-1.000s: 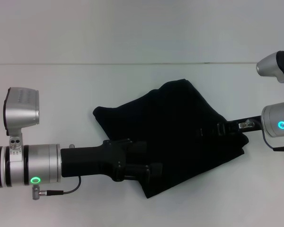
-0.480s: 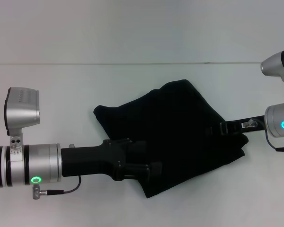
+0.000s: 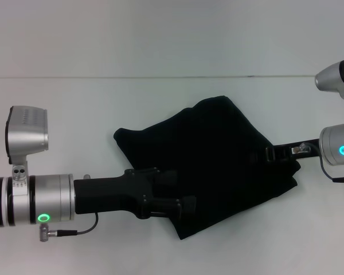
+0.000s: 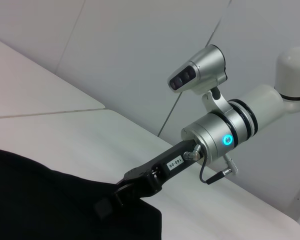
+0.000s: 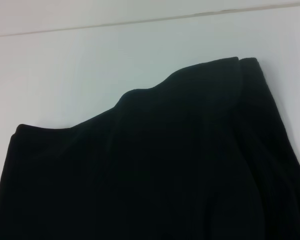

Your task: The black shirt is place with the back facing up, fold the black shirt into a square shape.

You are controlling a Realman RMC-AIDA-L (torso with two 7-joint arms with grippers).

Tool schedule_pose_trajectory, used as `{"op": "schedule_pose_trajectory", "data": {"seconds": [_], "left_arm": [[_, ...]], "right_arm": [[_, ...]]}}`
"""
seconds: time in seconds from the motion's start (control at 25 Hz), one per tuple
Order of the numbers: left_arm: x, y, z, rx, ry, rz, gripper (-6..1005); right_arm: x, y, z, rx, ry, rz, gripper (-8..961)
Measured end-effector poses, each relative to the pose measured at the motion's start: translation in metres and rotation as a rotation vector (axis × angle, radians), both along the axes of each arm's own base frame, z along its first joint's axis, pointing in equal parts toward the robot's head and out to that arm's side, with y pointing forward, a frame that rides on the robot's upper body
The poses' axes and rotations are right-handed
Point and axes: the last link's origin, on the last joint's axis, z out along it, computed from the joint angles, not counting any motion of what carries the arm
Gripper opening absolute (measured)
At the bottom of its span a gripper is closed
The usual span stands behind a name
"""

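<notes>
Surface: white surface [image 3: 172, 46] carries everything.
Shirt: black shirt [image 3: 218, 166] lies mid-surface between the arms, folded into a rough, skewed bundle, not yet square.
Long axis: runs roughly left-right, from one arm towards the other.
Left end effector [image 3: 180, 195]: hovers over the shirt's near-left edge; its fingers overlap the cloth, open.
Right end effector [image 3: 269, 156]: sits at the shirt's right edge, on the cloth; open or closed cannot be told.
Nearer arm: the right, at the hem.

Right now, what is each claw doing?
Left gripper: at the near-left edge of the soft black fabric shirt; open.
Right gripper: at its right edge; grip cannot be told.
</notes>
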Motion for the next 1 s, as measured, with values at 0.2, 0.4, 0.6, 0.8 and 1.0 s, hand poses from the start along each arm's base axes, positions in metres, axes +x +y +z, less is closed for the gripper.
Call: {"op": "schedule_pose_trajectory", "data": {"seconds": [0.2, 0.4, 0.6, 0.8, 1.0], "left_arm": [[-0.0001, 0.0003, 0.0004, 0.001, 0.0, 0.001, 892], [0.0002, 0.0006, 0.0006, 0.002, -0.001, 0.0, 890], [0.0004, 0.0009, 0.0008, 0.002, -0.001, 0.0, 888], [0.0006, 0.0007, 0.0003, 0.001, -0.002, 0.001, 886], [0.0006, 0.0008, 0.0001, 0.001, -0.001, 0.001, 884]], "right_arm": [[0.0001, -0.0002, 0.0004, -0.002, -0.001, 0.004, 87], [-0.0019, 0.0005, 0.0005, -0.007, -0.002, 0.015, 89], [-0.0037, 0.002, 0.0019, -0.007, -0.003, 0.022, 205], [-0.0037, 0.0031, 0.0039, -0.005, -0.006, 0.024, 357], [-0.0047, 0.0026, 0.0039, -0.013, -0.002, 0.025, 430]]}}
